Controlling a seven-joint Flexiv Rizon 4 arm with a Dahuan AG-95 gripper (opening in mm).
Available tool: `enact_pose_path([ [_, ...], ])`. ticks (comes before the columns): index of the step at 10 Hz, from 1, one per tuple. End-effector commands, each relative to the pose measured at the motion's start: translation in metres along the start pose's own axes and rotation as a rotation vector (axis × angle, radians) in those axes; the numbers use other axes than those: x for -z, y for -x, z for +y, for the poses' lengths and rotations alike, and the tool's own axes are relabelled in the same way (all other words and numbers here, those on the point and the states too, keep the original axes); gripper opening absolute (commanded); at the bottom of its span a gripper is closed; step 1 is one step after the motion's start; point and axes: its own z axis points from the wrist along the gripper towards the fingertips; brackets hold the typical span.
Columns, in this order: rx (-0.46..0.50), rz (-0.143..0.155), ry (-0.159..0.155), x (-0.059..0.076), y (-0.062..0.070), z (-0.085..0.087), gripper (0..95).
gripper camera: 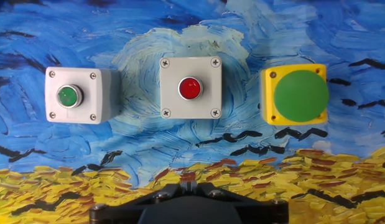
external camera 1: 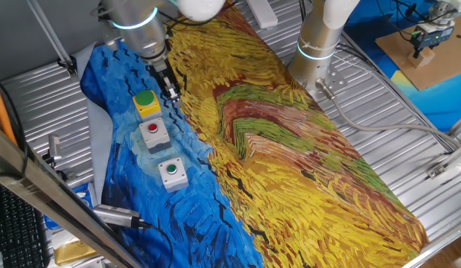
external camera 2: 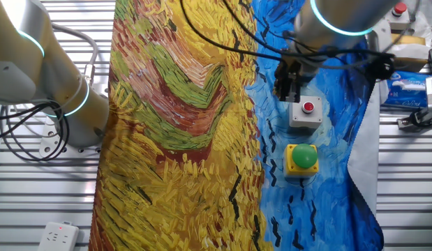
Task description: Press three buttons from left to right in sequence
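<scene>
My gripper hangs over the painted cloth, beside the yellow box with the big round green cap. The grey box with the red button and the grey box with the small green button sit in a row with it. My fingers are closed.

Three square push-button boxes — yellow with big green cap, grey-white with red button, grey-white with small green button — stand apart in a row near one tabletop edge, with bare painted cloth beside them.

cloth: painted print, matt | button boxes: smooth plastic (glossy caps)
</scene>
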Motion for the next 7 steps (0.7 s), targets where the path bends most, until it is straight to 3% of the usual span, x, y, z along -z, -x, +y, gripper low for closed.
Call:
enact_pose_path([
  [1,0.111,-0.234,-0.060,0.005,0.003,-0.002,0.0],
  [2,0.124,-0.226,-0.067,0.018,0.005,-0.005,0.0],
  [5,0.125,-0.130,-0.086,0.067,0.021,-0.012,0.0],
  [7,0.132,-0.078,-0.094,0.081,0.053,-0.016,0.0],
])
